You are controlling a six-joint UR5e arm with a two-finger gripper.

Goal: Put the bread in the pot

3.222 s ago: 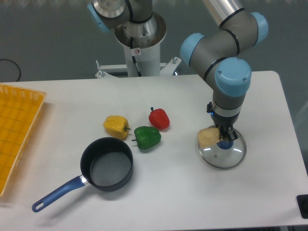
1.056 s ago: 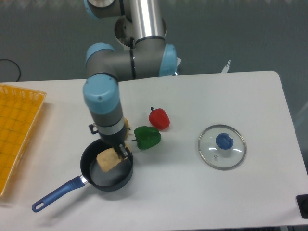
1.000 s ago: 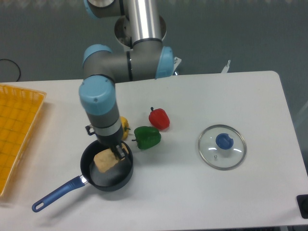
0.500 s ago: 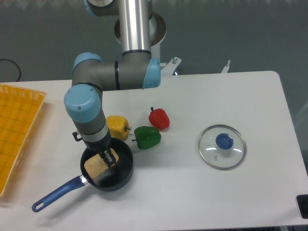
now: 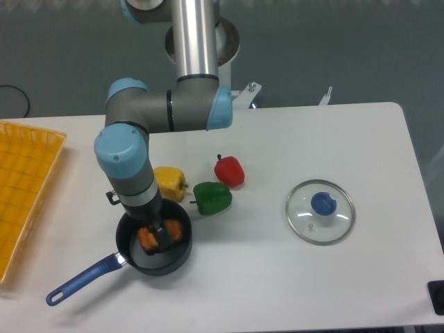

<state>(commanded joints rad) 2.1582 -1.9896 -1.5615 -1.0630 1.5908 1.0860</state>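
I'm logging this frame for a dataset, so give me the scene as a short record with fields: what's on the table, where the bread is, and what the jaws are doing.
bread: inside the pot, orange-brown crust showing
pot: black, blue handle pointing lower left
gripper: down inside the pot at the bread; whether the jaws are open is unclear
peppers: yellow pepper, green pepper, red pepper, beside the pot
glass lid: flat on the table, right side
yellow tray: left edge
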